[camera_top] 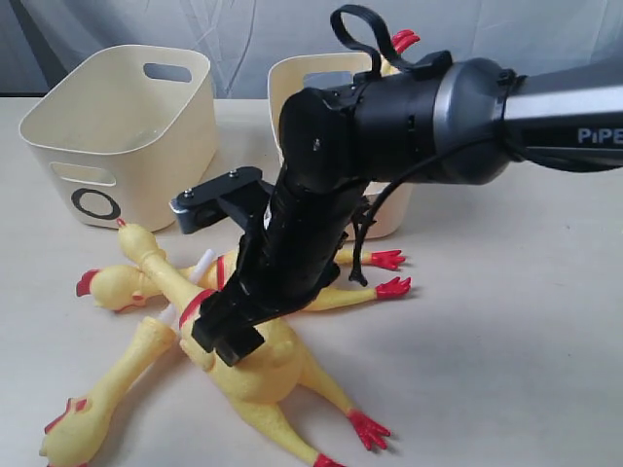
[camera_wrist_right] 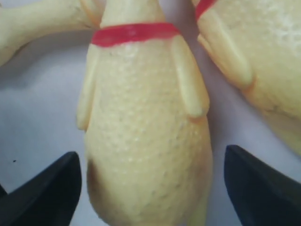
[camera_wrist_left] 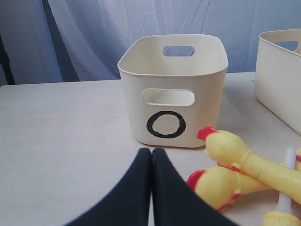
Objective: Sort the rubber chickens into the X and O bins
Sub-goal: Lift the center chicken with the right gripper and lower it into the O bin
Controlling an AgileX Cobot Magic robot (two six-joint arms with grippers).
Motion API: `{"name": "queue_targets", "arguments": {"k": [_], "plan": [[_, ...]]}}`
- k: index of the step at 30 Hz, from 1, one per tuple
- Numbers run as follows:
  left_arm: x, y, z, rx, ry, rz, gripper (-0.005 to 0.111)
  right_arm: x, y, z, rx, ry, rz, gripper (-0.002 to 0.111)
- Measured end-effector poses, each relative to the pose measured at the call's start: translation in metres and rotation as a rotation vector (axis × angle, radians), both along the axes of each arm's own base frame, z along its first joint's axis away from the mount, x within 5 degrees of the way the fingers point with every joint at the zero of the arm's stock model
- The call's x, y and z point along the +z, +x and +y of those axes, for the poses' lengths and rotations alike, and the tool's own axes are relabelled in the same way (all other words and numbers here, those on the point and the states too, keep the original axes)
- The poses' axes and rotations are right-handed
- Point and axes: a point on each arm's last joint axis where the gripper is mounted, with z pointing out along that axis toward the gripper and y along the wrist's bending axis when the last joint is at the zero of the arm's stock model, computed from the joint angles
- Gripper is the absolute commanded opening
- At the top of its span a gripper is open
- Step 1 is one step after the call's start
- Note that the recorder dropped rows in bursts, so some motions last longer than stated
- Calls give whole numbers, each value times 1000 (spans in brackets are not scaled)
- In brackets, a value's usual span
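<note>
Three yellow rubber chickens lie in a heap on the table. One chicken [camera_top: 268,375] [camera_wrist_right: 146,141] lies body-up under my right gripper [camera_top: 232,331] [camera_wrist_right: 150,188], which is open with its fingers either side of the body, not touching it. A second chicken [camera_top: 122,287] lies behind it and a third [camera_top: 107,394] lies to the left. My left gripper [camera_wrist_left: 151,155] is shut and empty, in front of the O bin [camera_top: 117,136] [camera_wrist_left: 174,94]. The other bin [camera_top: 297,83] [camera_wrist_left: 282,75] stands behind my right arm, its mark hidden, and a red foot [camera_top: 404,41] pokes out above it.
A grey-white curtain hangs behind the table. My right arm reaches in from the right across the middle. A thin white stick-like piece [camera_top: 200,265] [camera_wrist_left: 288,181] lies among the chickens' necks. Bare tabletop lies right of the heap.
</note>
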Motion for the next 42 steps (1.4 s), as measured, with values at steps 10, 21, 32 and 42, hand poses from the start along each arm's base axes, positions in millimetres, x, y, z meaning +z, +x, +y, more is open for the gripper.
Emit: {"name": "queue_targets", "arguments": {"k": [10,21,32,42], "plan": [[0,0,0,0,0,0,0,-20,-12,12,64,-54,6,77],[0,0,0,0,0,0,0,-20,-19,18,98,-56,-12,40],[0,0,0,0,0,0,0,-6,-25,12,112,-68,12,45],[0,0,0,0,0,0,0,70,-40,-8,117,66,-89,45]]}}
